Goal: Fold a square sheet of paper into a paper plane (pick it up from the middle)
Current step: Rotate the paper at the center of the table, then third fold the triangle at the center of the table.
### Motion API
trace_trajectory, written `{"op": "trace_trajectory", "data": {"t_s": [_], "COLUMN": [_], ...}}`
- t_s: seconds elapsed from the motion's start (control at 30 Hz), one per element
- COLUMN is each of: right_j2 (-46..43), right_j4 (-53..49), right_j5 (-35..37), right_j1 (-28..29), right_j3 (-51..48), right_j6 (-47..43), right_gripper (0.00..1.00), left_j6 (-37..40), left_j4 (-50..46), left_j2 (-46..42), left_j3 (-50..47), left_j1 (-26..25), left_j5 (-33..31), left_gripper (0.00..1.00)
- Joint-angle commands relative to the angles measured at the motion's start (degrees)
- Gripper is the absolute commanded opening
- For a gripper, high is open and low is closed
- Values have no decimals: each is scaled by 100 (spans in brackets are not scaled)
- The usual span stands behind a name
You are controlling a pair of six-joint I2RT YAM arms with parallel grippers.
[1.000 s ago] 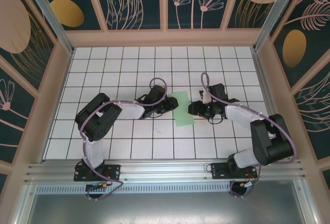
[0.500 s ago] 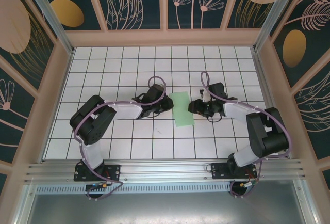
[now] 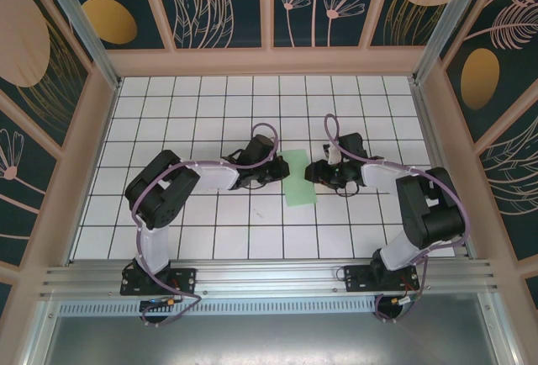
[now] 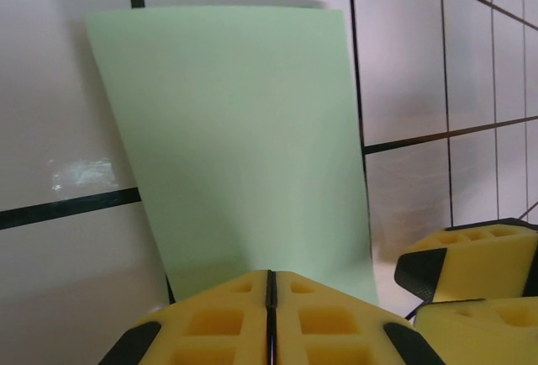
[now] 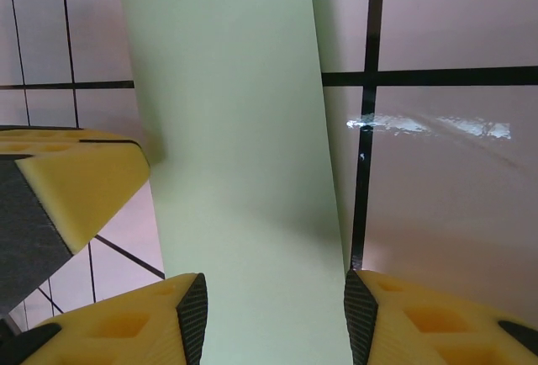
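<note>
one sheet (image 4: 244, 138) clamped in left end effector (image 4: 271, 285); right end effector (image 5: 273, 302) apart, astride it.

- Worktop (image 3: 210, 239): white, glossy, ruled into squares by thin black lines; glare patches show on it in both wrist views.
- Enclosure walls (image 3: 218, 3): dark teal panels printed with pale flowers, leaves and orange ovals, set between beige strips.
- Aluminium rail (image 3: 269, 274): runs along the worktop's near edge.
- Grey metal sheet (image 3: 269, 340): lies below the rail.
</note>
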Motion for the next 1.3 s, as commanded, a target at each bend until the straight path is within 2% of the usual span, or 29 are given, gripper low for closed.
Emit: {"op": "trace_trajectory", "data": {"t_s": [0.0,0.73,1.27], "right_j2": [94,227,-403], "right_j4": [148,203,75], "right_j5": [-172,-300,-509], "right_j1": [-21,-8,0], "right_j3": [65,-113,-738], "right_j6": [-11,-75,54], "right_gripper": [50,52,52], "left_j6": [-31,-4,-49], "left_j4": [-35,15,108], "left_j2": [67,80,80], "left_j3": [-65,-322,-323], "left_j1": [-37,-37,-36], "left_j5": [6,11,58], "left_gripper": [11,10,10]}}
